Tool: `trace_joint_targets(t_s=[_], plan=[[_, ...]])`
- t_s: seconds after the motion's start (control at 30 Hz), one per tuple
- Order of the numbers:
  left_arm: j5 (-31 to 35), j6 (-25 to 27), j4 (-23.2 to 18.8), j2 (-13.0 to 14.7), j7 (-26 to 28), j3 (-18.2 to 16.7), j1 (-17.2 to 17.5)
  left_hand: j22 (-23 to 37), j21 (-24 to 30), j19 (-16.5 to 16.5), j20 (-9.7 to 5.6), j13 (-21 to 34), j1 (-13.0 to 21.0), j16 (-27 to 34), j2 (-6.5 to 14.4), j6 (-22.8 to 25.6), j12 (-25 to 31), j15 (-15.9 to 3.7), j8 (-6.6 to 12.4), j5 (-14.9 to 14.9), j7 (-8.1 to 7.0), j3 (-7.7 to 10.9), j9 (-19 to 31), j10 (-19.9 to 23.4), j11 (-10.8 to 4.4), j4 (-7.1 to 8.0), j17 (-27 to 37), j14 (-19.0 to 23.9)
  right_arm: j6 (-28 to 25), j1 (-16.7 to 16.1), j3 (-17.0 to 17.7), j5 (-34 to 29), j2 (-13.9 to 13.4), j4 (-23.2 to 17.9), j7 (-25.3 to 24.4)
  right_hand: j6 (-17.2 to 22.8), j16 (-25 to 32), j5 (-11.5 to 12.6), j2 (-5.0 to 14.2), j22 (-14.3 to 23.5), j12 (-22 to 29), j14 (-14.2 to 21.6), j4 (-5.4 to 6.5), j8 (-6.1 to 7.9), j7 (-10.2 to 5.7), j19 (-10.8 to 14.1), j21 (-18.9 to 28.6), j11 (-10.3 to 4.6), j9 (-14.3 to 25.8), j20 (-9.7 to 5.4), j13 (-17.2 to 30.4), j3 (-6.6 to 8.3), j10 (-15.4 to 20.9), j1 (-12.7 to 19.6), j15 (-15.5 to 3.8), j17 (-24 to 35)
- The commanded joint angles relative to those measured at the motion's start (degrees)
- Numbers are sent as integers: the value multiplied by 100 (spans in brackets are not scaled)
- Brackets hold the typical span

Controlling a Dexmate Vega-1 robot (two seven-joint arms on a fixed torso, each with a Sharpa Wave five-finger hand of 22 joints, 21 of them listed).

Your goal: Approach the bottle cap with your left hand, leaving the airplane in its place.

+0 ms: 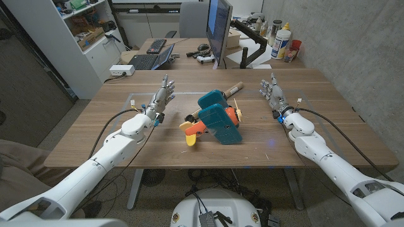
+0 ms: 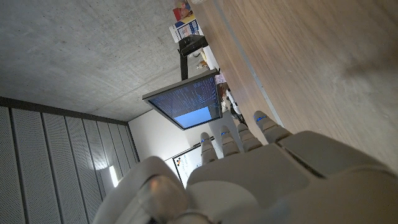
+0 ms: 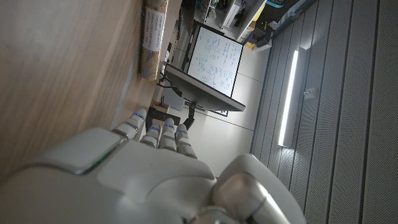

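In the head view, the wooden table [image 1: 126, 142] spans the middle of the frame. The left hand [image 1: 163, 96] stands at the upper left of the table, fingers stretched upward and slightly apart, holding nothing. The right hand [image 1: 272, 91] stands at the upper right of the table, fingers also raised and a little spread, holding nothing. Between them, at the centre of the frame, lies the toy airplane [image 1: 218, 116], teal with orange and yellow parts; it is well apart from both hands. A tan cylinder [image 1: 233, 88] pokes out just behind the airplane, toward the upper middle. No bottle cap can be made out on the table in this view. Behind the table, at the top of the frame, stands a monitor [image 1: 219, 25] on a second desk, with a laptop [image 1: 151, 60] to its left and bottles [image 1: 282, 41] to its right.

In the left wrist view, the back of the left hand [image 2: 261, 168] takes up the lower part of the frame, its fingertips [image 2: 264, 119] extended beside the wooden table [image 2: 311, 62] at the upper right. The monitor [image 2: 189, 102] hangs in the middle of the frame. The fingers hold nothing.

In the right wrist view, the back of the right hand [image 3: 124, 174] covers the lower left, fingertips [image 3: 152, 129] straight and close together, empty. The table [image 3: 62, 62] fills the upper left, with a tan cylinder [image 3: 152, 40] lying on it near the top. The monitor [image 3: 208, 68] shows right of centre.
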Motion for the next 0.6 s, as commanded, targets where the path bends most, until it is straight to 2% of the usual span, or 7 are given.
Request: trace_joint_targets(t_s=[0.03, 0.23, 0.6], plan=[[351, -257, -332, 115, 218, 10, 280, 5, 82, 177, -75, 17, 59, 61, -13, 112, 59, -400, 71, 22, -27, -31, 17, 120, -25, -45, 21, 72, 56, 145, -43, -65, 35, 266, 110, -34, 15, 50, 42, 19, -19, -75, 35, 11, 7, -17, 6, 18, 29, 12, 24, 2, -58, -34, -4, 14], [543, -305, -446, 150, 242, 47, 303, 0, 119, 311, -157, 15, 83, 76, -28, 149, 82, -439, 82, 30, -54, -33, 15, 192, -32, -60, 18, 136, 70, 194, -71, -91, 37, 347, 170, -33, 20, 49, 47, 19, -17, -81, 40, 15, 8, -22, 11, 16, 29, 17, 23, -1, -70, -39, 0, 14], [948, -318, -749, 150, 483, 147, 460, -3, 141, 417, -187, 15, 100, 91, -44, 177, 105, -463, 87, 40, -59, -37, 15, 273, -47, -69, 16, 211, 151, 268, -90, -99, 52, 567, 308, -40, 27, 47, 52, 19, -9, -91, 46, 18, 6, -26, 18, 16, 29, 19, 23, -6, -77, -44, 5, 13]])
